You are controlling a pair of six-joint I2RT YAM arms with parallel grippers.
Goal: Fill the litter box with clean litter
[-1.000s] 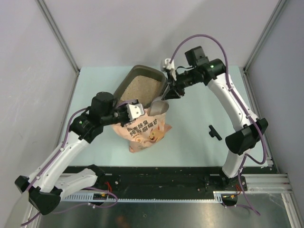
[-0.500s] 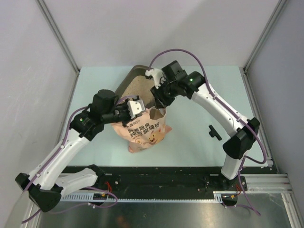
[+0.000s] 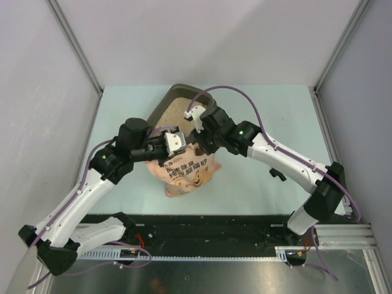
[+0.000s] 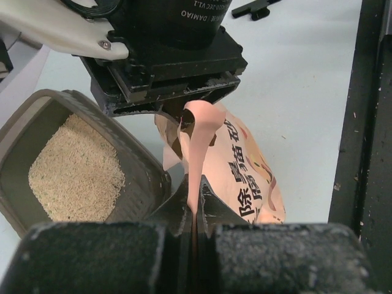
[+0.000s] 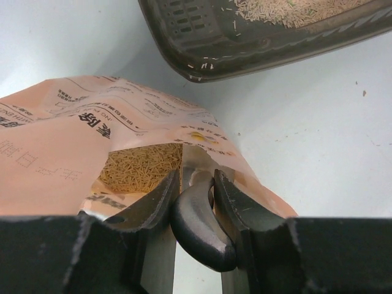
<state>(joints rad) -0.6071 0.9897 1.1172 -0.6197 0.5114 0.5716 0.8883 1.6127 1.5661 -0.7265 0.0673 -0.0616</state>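
Left gripper (image 4: 193,211), right gripper (image 5: 196,184), both clamped

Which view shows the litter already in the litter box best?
The left wrist view: the clean litter lies unobstructed, covering part of the litter box floor. The right wrist view catches only a strip of grains at its top edge; the top view shows a patch behind the arms.

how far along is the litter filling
Done: pale beige litter granules cover part of the dark grey-brown plastic tray. In hand: left tool pinches the rim of the salmon-pink printed bag; right tool holds the grey metal scoop inside its mouth. Left: more scoops; bare floor shows.
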